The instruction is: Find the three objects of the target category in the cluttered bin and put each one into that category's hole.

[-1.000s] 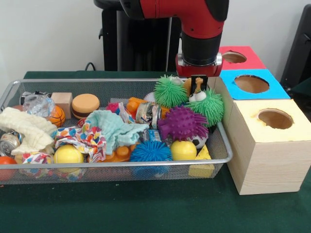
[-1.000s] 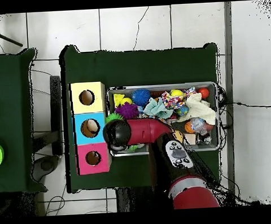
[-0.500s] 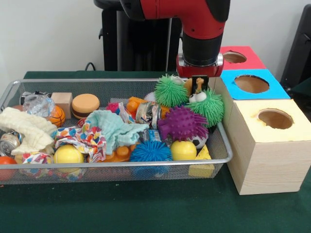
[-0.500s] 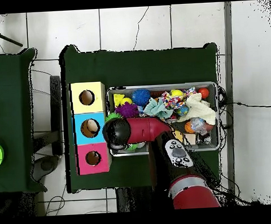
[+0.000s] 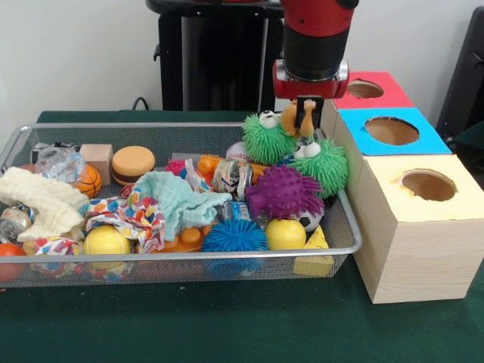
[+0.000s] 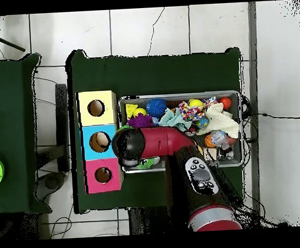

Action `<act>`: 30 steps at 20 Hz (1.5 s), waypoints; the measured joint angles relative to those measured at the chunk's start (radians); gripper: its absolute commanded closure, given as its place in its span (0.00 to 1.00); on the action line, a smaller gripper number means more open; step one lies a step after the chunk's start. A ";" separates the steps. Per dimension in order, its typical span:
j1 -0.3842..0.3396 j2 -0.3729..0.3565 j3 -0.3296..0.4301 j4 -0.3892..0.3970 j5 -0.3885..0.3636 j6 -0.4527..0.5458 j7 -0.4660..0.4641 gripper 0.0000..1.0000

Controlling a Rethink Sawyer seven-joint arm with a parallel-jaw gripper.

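Gripper (image 5: 306, 115): clamped on the orange toy (image 5: 290, 117), above the bin's (image 5: 181, 125) far corner beside the boxes.
Change: arm has risen; orange toy and clinging green spiky ball (image 5: 266, 139) are lifted with it.
Holes: red (image 5: 364, 88), blue (image 5: 391, 130), yellow (image 5: 428, 184), all 3 open.
Meaning: first transfer likely underway; the ball may tag along.

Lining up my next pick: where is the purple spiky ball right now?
Front view: the purple spiky ball lies in the wire bin's right end, below the green spiky balls, above the yellow ball.
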 measured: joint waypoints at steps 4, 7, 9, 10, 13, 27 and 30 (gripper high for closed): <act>0.002 -0.029 0.000 0.000 0.000 0.022 0.000 1.00; 0.005 -0.046 0.000 -0.002 0.000 0.034 0.000 1.00; 0.006 -0.054 0.000 -0.004 0.001 0.035 0.000 1.00; 0.006 -0.055 0.000 -0.004 0.001 0.035 0.000 1.00; 0.009 -0.056 0.000 -0.007 0.001 0.035 0.000 1.00; 0.009 -0.008 0.013 -0.017 0.001 0.035 0.000 1.00; 0.013 -0.001 0.014 -0.017 0.001 0.035 0.000 1.00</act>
